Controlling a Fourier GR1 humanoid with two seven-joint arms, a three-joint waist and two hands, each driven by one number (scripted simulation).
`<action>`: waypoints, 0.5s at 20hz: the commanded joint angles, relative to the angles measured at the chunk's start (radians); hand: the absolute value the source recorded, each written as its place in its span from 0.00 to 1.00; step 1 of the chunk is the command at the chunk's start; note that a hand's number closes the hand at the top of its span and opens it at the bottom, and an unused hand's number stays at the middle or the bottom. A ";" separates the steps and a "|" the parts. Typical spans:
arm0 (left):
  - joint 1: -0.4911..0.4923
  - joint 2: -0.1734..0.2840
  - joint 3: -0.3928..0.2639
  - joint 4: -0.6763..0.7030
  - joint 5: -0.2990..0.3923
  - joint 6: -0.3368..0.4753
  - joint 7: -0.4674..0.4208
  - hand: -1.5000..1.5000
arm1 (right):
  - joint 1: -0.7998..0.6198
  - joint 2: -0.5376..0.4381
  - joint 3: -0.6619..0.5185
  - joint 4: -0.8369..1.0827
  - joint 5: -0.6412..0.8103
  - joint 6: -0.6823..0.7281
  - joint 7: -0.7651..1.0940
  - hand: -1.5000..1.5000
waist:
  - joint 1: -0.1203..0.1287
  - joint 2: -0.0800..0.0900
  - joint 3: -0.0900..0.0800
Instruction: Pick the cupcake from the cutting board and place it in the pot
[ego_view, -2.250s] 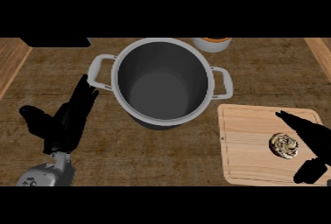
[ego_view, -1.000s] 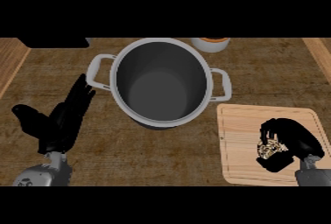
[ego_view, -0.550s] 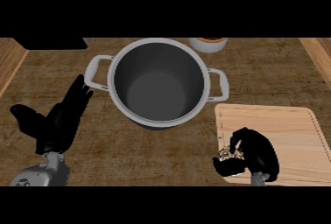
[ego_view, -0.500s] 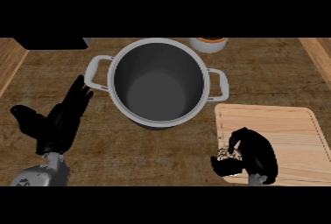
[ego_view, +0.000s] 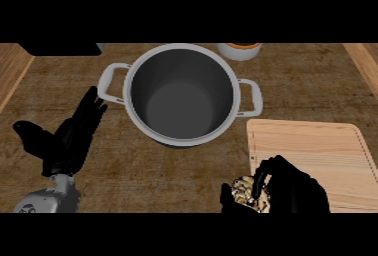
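Brown wooden counter, grey pot (ego_view: 181, 95) in the middle, pale cutting board (ego_view: 314, 150) to its right.
Right hand (ego_view: 291, 190) curls its fingers round the cupcake (ego_view: 244, 192) at the board's lower left edge; likely light, soft and crumbly, best held round its base. Left hand (ego_view: 70, 137) rests open, fingers straight, left of the pot.

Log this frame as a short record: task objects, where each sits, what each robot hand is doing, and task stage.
cupcake: held in the right robot hand, at the cutting board's lower left corner
cutting board: right of the pot, nothing else visible on it
pot: centre of counter, nothing visible inside
left robot hand: open, resting left of the pot
stage: cupcake grasped, not yet in the pot
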 joint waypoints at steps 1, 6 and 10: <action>0.012 -0.011 -0.025 -0.032 -0.035 0.021 0.008 0.50 | -0.122 0.009 0.095 -0.149 0.142 0.138 0.199 1.00 | 0.008 0.001 0.000; -0.032 -0.015 -0.007 0.035 -0.014 0.005 0.003 0.50 | -0.375 0.008 0.164 -0.198 0.143 0.233 0.270 1.00 | 0.013 0.006 -0.001; 0.000 -0.003 -0.006 0.009 -0.013 -0.011 -0.014 0.50 | -0.553 0.008 0.020 -0.130 0.005 0.226 0.284 1.00 | 0.027 0.006 -0.001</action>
